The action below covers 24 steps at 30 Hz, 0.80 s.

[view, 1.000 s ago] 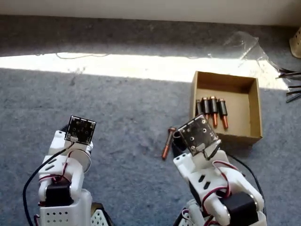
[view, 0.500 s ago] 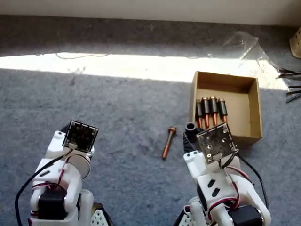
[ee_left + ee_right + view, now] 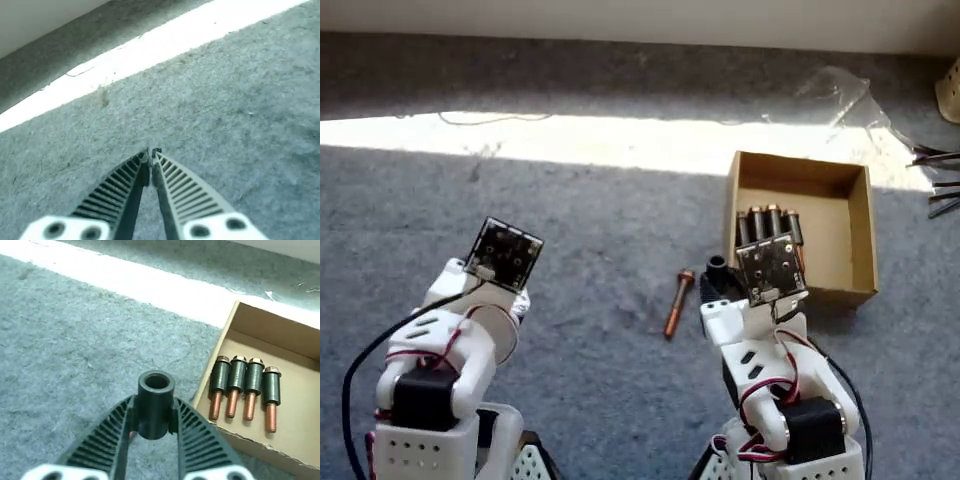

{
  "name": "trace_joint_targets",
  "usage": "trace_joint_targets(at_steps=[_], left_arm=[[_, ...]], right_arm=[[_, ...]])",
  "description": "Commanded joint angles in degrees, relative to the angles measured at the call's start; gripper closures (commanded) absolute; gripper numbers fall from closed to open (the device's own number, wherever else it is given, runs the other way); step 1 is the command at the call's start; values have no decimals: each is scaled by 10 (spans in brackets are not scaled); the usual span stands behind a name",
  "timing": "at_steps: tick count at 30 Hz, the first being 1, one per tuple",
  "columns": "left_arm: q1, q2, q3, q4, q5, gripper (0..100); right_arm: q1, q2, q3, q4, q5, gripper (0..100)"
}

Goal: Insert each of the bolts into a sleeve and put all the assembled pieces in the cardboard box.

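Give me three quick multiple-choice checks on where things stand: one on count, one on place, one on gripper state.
1. How many assembled pieces lie in the cardboard box?
A four
B two
C six

2. Where is the loose bolt?
A in the box
B on the carpet outside the box
C on top of the boxed pieces

3. The right gripper is:
A open and empty
B shut and empty
C shut on the sleeve

Answers:
1 A: four lie side by side in the right wrist view.
2 B: it lies alone on the grey carpet.
3 C: its fingers clamp the black sleeve.
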<state>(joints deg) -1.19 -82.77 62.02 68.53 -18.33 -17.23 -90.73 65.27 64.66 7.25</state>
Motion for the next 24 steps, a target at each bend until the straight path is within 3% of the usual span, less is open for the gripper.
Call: trace_joint_targets(at_steps=[1,10,15,18,24], left_arm=[[74,122,-78,-2,32,973],[225,260,-150,-15,117,970],[247,332,-158,-108,173,970],[262,382,-160,-158,207,969],[295,509,-242,-171,259,969]], right_arm=[[42,-7,-4,-24,-12,993],[112,-31,58,-72,-12,993],[141,-156,107,-61,-12,993],[143,-135,119,-42,-11,993],[145,-148,124,-47,-11,993]])
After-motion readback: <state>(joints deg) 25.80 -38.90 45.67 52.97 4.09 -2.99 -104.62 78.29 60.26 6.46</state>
